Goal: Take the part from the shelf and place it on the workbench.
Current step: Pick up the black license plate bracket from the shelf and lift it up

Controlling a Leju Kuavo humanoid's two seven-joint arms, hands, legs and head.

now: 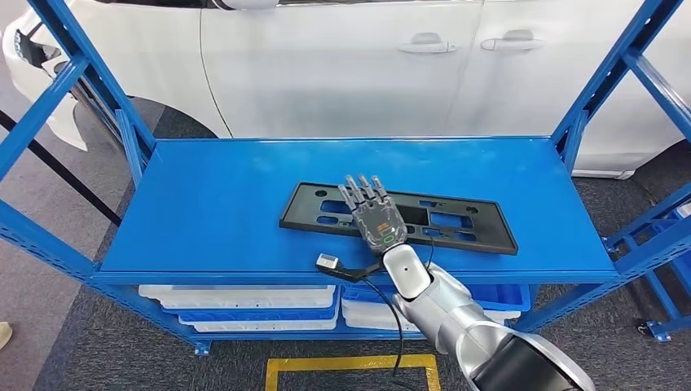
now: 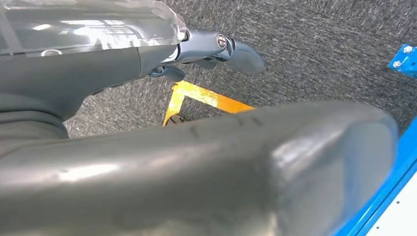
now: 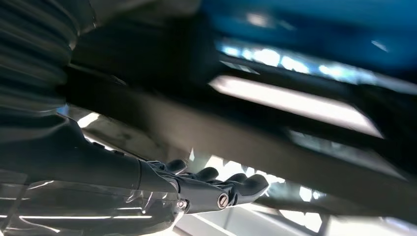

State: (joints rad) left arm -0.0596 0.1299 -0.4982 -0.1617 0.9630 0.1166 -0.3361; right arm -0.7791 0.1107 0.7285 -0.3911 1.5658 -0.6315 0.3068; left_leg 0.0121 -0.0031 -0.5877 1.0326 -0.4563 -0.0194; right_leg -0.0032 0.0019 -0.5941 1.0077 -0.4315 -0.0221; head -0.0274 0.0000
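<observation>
Right hand (image 1: 376,213) lies flat, fingers spread over the black part (image 1: 456,224) near the shelf's (image 1: 204,212) front edge, contact unclear

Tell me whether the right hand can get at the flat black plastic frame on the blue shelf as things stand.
Yes. The right hand is already spread over the flat black plastic frame, fingers apart, and nothing lies between them on the blue shelf. Whether it touches the frame yet, I cannot tell.

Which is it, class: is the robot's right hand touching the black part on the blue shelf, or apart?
Cannot tell. In the head view the right hand overlaps the black part, but no contact or gap shows plainly.
</observation>
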